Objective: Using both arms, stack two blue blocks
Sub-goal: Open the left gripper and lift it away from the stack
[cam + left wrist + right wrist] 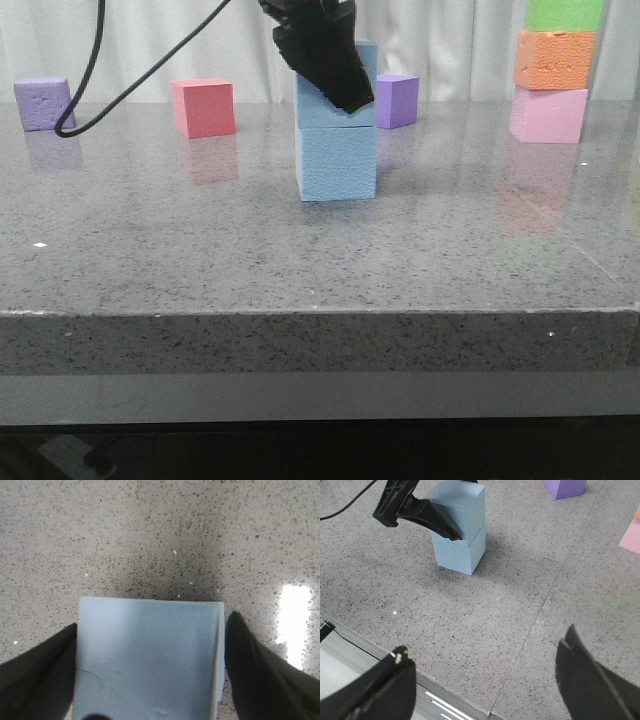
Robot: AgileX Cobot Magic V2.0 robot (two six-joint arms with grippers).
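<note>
Two pale blue blocks stand stacked in the middle of the table: the lower blue block on the stone top, and the upper blue block resting on it, shifted slightly. My left gripper reaches down around the upper block, a finger on each side. One finger lies against the block's edge, and a thin gap shows at the other, so the jaws look open. My right gripper hangs wide open over the table's near right edge, holding nothing, and is out of the front view.
A purple cube and a red cube sit at the back left. Another purple cube is just behind the stack. At the back right a pink cube carries an orange cube and a green cube. A black cable loops down at the left.
</note>
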